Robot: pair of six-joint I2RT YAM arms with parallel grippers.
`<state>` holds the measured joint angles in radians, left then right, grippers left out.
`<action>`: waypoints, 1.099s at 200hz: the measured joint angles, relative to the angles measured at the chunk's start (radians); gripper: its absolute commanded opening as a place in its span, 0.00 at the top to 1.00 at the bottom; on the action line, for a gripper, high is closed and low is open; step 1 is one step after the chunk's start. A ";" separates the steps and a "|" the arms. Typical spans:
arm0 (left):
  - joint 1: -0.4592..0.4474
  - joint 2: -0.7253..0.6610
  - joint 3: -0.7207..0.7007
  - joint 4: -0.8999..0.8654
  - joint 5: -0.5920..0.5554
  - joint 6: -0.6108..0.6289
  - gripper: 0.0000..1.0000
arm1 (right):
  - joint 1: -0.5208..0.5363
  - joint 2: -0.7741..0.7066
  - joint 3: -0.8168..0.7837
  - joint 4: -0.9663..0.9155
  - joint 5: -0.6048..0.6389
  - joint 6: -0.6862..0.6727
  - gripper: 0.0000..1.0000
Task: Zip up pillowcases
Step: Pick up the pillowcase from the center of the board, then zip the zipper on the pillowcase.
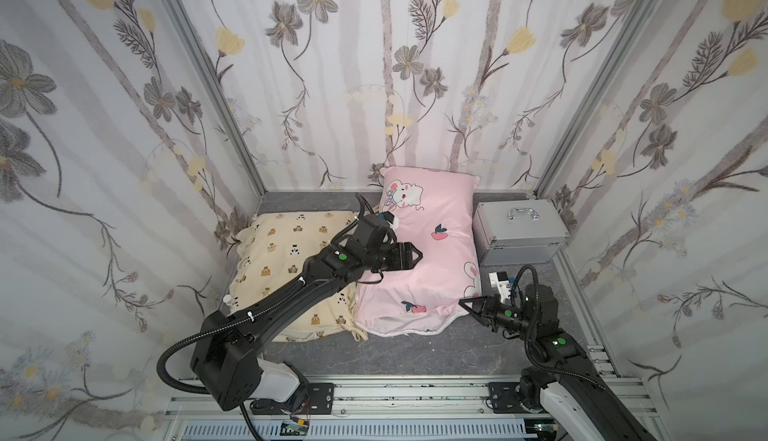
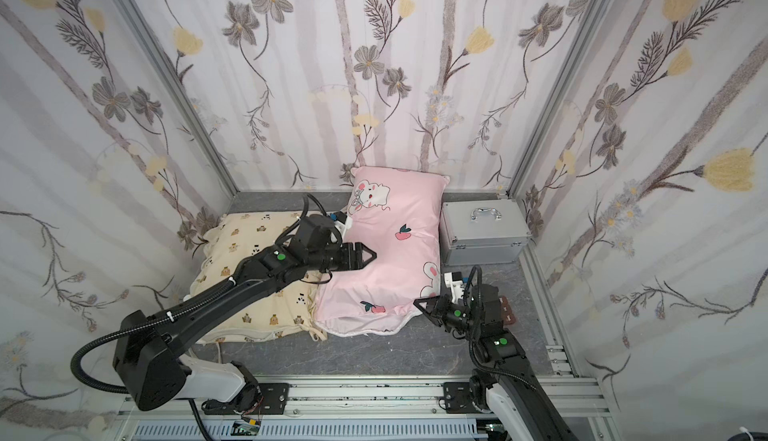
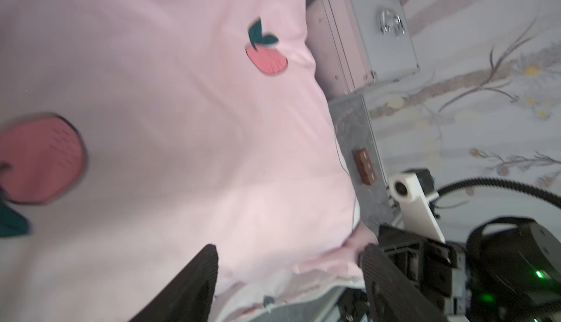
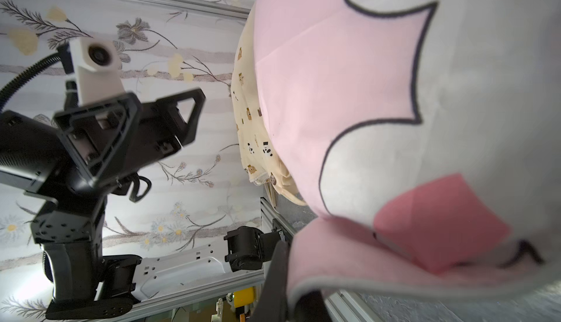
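- Your cream ruffle-edged bear-print pillowcase (image 1: 286,260) lies on the left of the grey worktop (image 1: 415,360).
- Your left gripper (image 1: 417,256) hangs over the long pink cartoon-print pillowcase (image 1: 436,218) at centre, jaws apart.
- Your right gripper (image 1: 463,302) is clamped on that pink pillowcase's near right corner.
- A silver metal case (image 1: 519,231) sits just beside that pillowcase, far right.

Bright even light, soft shadows, wide-angle bending at edges, wrist views blurred up close.
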<state>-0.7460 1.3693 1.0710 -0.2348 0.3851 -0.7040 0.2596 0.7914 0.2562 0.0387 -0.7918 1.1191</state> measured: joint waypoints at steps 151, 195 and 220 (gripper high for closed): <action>-0.200 0.098 -0.304 0.775 0.079 -0.557 0.59 | 0.000 0.110 -0.042 0.481 -0.098 0.235 1.00; -0.203 0.122 -0.304 0.811 0.079 -0.581 0.62 | -0.001 0.145 -0.047 0.523 -0.101 0.249 1.00; -0.204 0.131 -0.305 0.822 0.081 -0.585 0.62 | -0.001 0.161 -0.050 0.536 -0.101 0.249 1.00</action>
<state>-0.9504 1.5005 0.7662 0.5873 0.4664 -1.2888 0.2588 0.9520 0.2058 0.5743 -0.8932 1.3685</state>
